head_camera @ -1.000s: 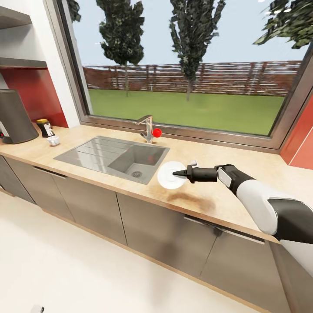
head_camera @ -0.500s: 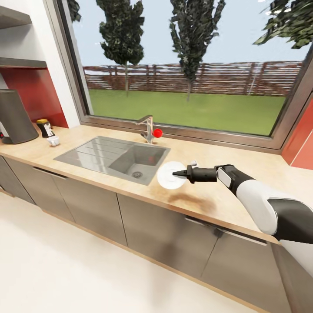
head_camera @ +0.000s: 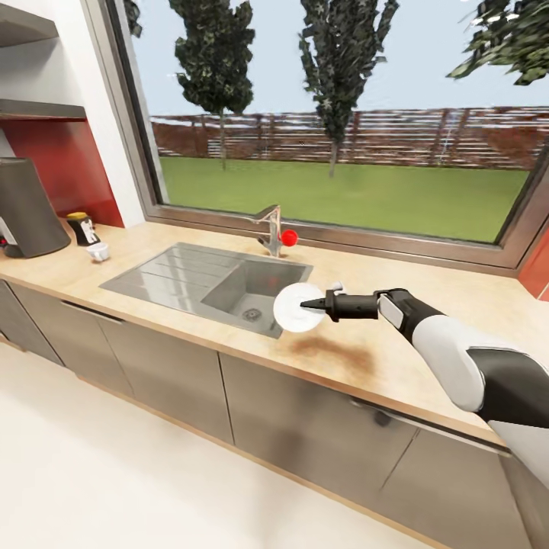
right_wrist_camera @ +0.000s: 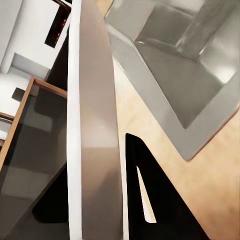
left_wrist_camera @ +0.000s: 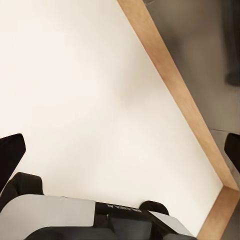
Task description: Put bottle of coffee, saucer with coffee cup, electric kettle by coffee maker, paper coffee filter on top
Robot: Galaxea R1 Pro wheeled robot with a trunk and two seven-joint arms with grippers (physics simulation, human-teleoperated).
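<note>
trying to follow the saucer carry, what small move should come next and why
Probably keep carrying the saucer leftward along the kitchen countertop. The right gripper is shut on its rim, holding it on edge by the sink, while the coffee maker, bottle of coffee and coffee cup stand far to the left.

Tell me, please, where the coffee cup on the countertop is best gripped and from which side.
Take the coffee cup by its rim, coming from above on the side toward the sink. It stands upright, with the bottle of coffee close behind and the coffee maker beyond, so only those approaches look free. Its handle is too small to see.
</note>
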